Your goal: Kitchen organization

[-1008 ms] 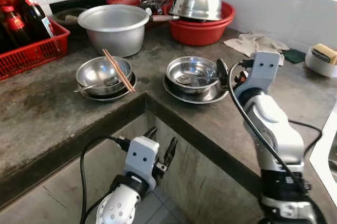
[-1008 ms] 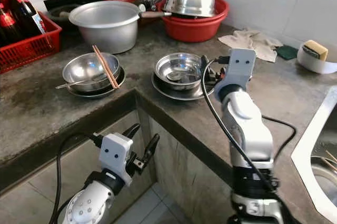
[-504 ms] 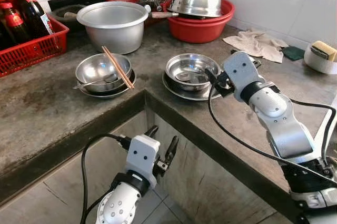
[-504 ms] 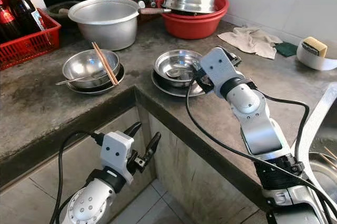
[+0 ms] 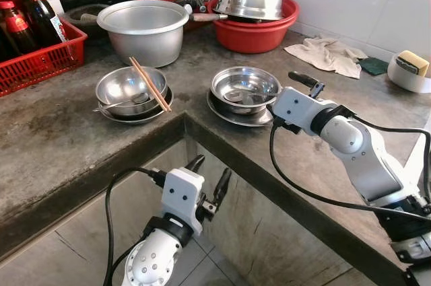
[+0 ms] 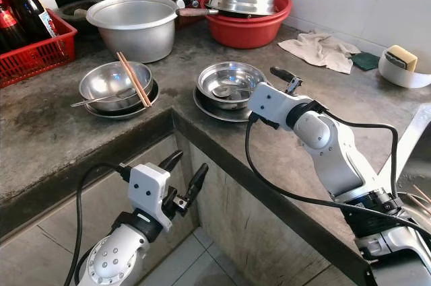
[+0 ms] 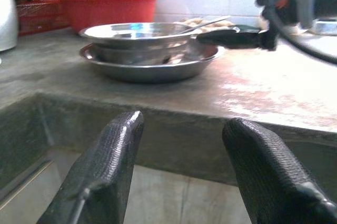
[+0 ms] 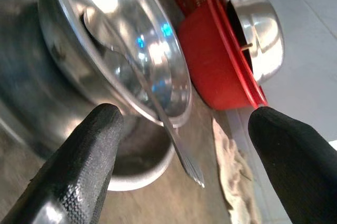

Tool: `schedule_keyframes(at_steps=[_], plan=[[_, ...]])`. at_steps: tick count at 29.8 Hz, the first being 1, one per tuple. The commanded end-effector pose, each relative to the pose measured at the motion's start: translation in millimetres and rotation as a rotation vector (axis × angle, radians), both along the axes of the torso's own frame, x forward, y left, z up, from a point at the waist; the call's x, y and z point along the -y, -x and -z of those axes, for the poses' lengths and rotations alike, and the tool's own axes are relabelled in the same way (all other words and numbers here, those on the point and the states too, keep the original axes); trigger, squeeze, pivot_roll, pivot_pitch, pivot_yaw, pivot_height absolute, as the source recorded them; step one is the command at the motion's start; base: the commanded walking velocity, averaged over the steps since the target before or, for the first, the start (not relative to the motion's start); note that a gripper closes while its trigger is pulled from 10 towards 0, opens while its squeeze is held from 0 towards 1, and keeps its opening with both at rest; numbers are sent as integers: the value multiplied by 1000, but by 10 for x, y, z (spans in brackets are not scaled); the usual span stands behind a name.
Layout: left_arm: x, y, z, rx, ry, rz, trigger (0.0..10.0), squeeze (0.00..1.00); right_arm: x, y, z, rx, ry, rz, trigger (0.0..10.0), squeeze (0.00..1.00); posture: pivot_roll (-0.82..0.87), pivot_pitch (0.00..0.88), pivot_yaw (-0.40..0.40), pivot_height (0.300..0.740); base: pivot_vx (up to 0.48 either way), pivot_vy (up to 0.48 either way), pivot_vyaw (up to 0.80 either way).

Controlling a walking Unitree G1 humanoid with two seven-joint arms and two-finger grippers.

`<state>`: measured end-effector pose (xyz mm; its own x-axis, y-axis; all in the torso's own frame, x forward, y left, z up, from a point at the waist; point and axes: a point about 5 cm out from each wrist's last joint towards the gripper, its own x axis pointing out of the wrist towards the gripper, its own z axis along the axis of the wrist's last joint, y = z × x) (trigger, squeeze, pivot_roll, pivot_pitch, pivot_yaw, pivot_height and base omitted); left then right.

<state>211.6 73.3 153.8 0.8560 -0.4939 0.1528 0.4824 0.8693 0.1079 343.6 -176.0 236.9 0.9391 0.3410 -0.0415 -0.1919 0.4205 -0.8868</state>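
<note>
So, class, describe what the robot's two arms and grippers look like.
Both arms are silver with rounded joints and white boxy wrist housings carrying small dark dots. A black cable loops along each arm. The left gripper and right gripper each have two long black fingers with textured pads.

Silver steel bowls [image 5: 246,88] sit on a mottled grey surface [image 5: 60,131]; red basin [image 5: 254,33], red crate [image 5: 42,64], black fingers [image 7: 100,174].
</note>
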Motion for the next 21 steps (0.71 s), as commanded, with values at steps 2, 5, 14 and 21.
schedule_keyframes(at_steps=[2,5,14,21], plan=[[27,17,-42,15,23,28,10000,0,26,-35,-18,12,72,9,10000,0,148,99,-46,740,0,0,0],[27,21,-39,12,25,34,10000,0,46,-60,3,19,117,28,10000,0,148,100,-44,740,0,0,0],[23,16,25,-43,34,50,10000,0,-30,-123,-34,58,152,24,10000,0,152,102,-46,740,0,0,0],[35,37,45,-79,74,91,10000,0,-83,-185,-18,57,214,12,10000,0,158,106,-50,740,0,0,0]])
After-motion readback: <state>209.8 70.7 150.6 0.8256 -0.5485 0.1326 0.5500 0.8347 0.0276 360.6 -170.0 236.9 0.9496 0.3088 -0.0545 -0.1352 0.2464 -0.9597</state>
